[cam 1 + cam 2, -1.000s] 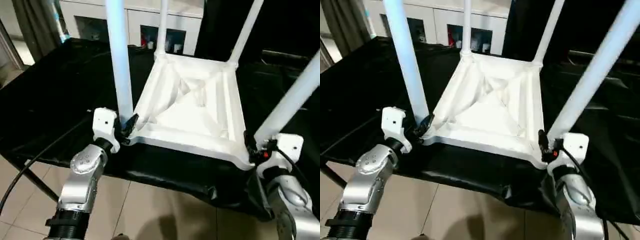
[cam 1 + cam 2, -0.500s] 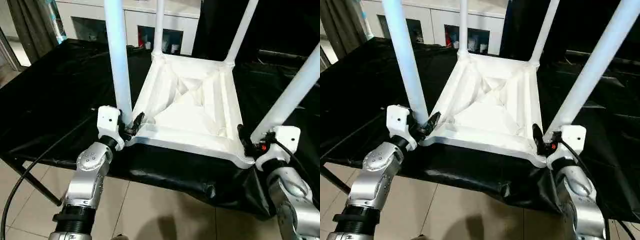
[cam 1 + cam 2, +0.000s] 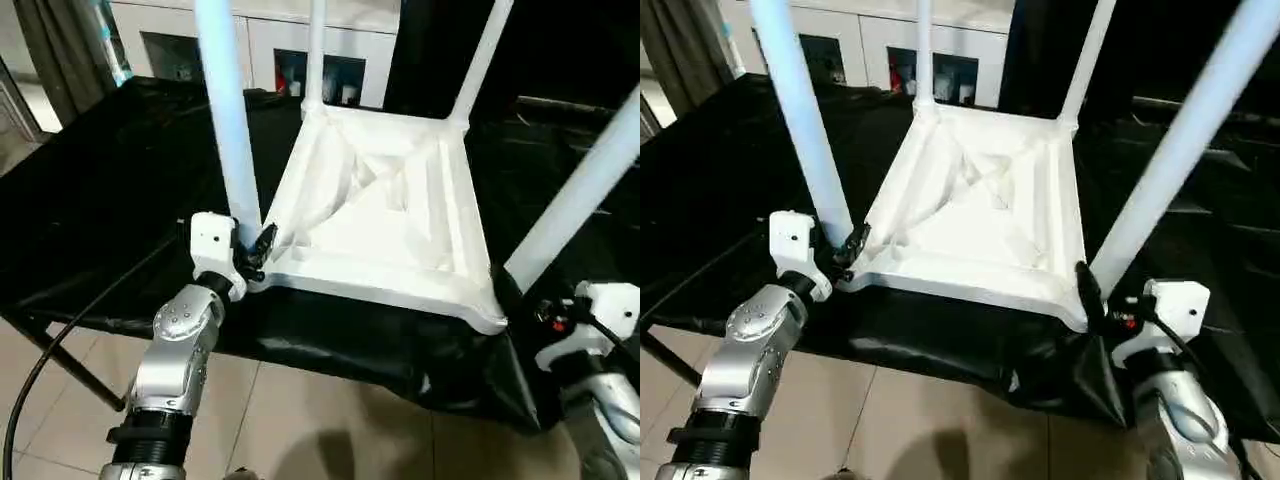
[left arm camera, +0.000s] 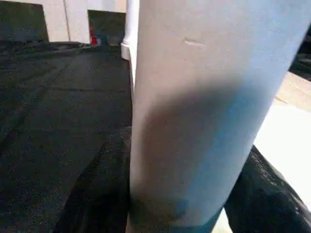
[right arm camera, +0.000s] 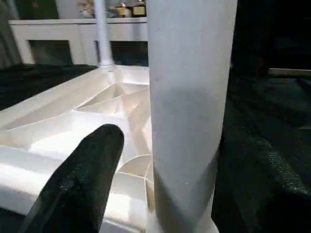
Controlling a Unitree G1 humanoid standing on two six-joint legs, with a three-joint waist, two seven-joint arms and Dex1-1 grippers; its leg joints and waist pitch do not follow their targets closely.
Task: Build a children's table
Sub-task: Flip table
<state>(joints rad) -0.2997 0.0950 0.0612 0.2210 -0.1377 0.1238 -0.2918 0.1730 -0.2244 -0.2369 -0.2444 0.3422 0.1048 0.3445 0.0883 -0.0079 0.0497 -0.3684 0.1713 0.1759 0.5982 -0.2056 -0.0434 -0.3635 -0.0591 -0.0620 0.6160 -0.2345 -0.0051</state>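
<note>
The left gripper (image 3: 252, 252) sat at the base of the near-left leg (image 3: 227, 130), black fingers either side of the tube where it met the corner socket. In the left wrist view the leg (image 4: 194, 111) stood right up against the camera with dark finger material flanking it low down; it read as a grip around the leg, though actual contact could not be confirmed.

The right gripper (image 3: 1095, 300) was beside the near-right corner, just short of the near-right leg (image 3: 1170, 160). In the right wrist view one finger (image 5: 77, 184) was well apart from the leg (image 5: 189, 111) and the other sat on its far side, so the jaws straddled the tube, spread, not clamping.

The tabletop (image 3: 380, 215) lay upside down on a black cloth (image 3: 110, 180) covering the bench, ribbed underside up, near edge close to the bench edge. All four legs stood in the corner sockets, including the far-left leg (image 3: 316, 50) and far-right leg (image 3: 480, 60).

Step, as a judgement: legs were all in, so this was seating or checking the near pair. Next move likely called for drawing the right gripper clear of its leg, with the left staying at its own. Risk: the table sliding off the near edge.
</note>
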